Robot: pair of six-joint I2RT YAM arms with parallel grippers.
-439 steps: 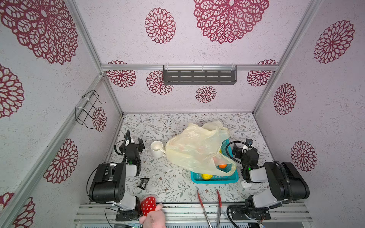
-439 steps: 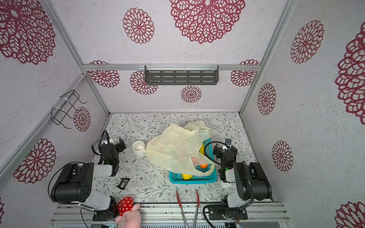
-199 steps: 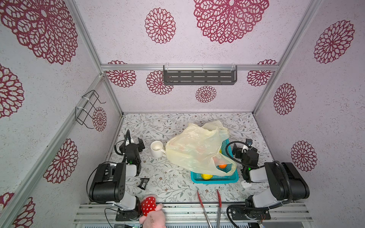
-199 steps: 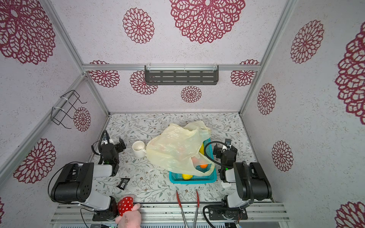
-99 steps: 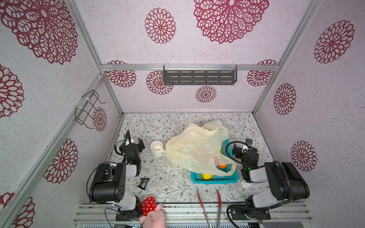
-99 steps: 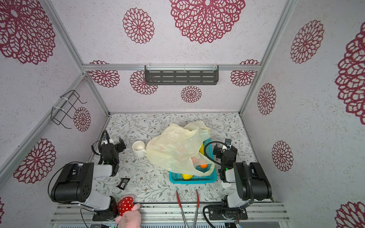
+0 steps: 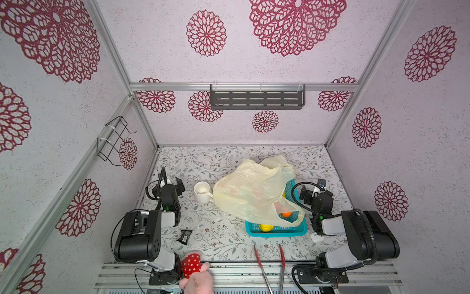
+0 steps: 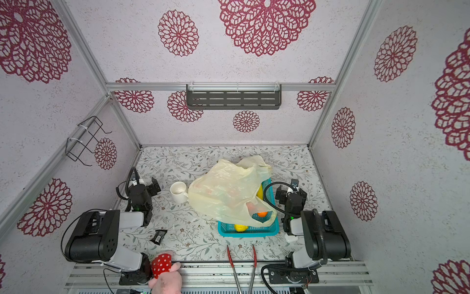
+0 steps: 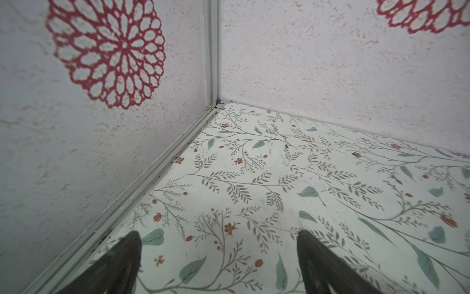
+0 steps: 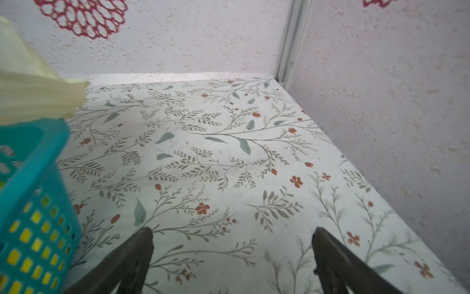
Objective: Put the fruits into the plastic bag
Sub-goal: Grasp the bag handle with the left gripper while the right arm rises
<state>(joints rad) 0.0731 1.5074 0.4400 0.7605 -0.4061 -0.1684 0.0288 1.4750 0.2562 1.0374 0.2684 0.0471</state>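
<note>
L gripper [image 9: 218, 235] sits low over the floral tabletop [image 9: 279, 178], aimed at the far-left corner. Its dark tapered fingers are wide apart w/ nothing btwn them. R gripper [image 10: 233, 230] is the same on its side: jaws spread, only bare tabletop btwn them, just beside the teal basket [image 10: 33, 157] w/ its grid of square holes.

Mid-table, the plastic bag [image 7: 250, 192], crinkly translucent pale yellow, slumps across the basket's far and left parts, and one handle loop hangs down into it. Framed by that loop is a smooth round orange [image 7: 286, 214]; can't tell if it's inside the bag. A bumpy yellow lemon [image 7: 265, 227] lies uncovered at the basket's front wall. Faint reddish blobs show thru the film, shapes unclear.

A glossy white mug [image 7: 202, 191] stands just beside the bag's left edge. Near the front edge: red tongs [image 7: 269, 264], a dotted plush toy [image 7: 191, 264], a small black packet [image 7: 185, 236].
</note>
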